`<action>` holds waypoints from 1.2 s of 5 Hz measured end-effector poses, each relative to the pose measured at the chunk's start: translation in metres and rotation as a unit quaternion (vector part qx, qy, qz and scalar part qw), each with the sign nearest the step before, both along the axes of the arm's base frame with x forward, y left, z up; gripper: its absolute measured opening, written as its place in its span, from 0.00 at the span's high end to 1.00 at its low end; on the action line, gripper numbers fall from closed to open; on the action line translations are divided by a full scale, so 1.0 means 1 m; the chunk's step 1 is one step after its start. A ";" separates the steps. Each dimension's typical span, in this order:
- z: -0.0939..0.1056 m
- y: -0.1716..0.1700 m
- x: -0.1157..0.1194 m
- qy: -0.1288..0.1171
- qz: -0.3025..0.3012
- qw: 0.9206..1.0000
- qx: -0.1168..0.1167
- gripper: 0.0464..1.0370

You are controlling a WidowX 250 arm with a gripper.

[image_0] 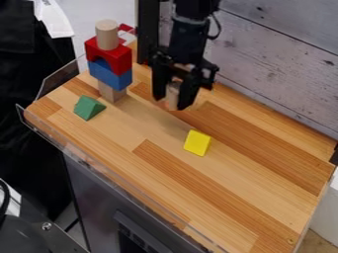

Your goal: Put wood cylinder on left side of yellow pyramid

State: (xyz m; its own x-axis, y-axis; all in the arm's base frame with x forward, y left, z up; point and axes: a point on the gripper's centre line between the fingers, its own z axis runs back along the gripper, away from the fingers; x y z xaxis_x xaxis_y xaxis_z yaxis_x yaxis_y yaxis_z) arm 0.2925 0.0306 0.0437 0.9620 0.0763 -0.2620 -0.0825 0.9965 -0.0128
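Pale wooden boards [277,54] back the upper right of the frame, behind a striped counter [241,168] that runs from the left edge down to the lower right. The black arm [188,34] hangs in from the top edge, its gripper [173,102] a little above the middle. At upper left stands a stack: a wooden block [111,92] at the base, a blue arch [109,76], a red arch [119,58] and an upright wooden piece [107,34], probably parked there as scenery. A green block [89,107] lies just beside its foot, and the yellow pyramid [197,143] sits right of centre, apart from everything, which should leave room on its left.

Clasped between the fingers [190,94] is the wood cylinder [172,96], held upright, presumably so it can be stood on its end. The fingers cover its sides, and its top is lost in the gripper's shade. How high its lower end is above the counter is hard to judge. Red shapes [125,28] behind the stack are partly hidden.
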 end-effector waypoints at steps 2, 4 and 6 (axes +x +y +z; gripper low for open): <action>-0.018 0.003 -0.003 0.019 0.011 1.000 -0.005 0.50; -0.025 0.006 -0.003 0.022 0.030 0.999 -0.027 0.50; -0.031 0.007 -0.006 0.033 0.034 0.999 -0.021 0.50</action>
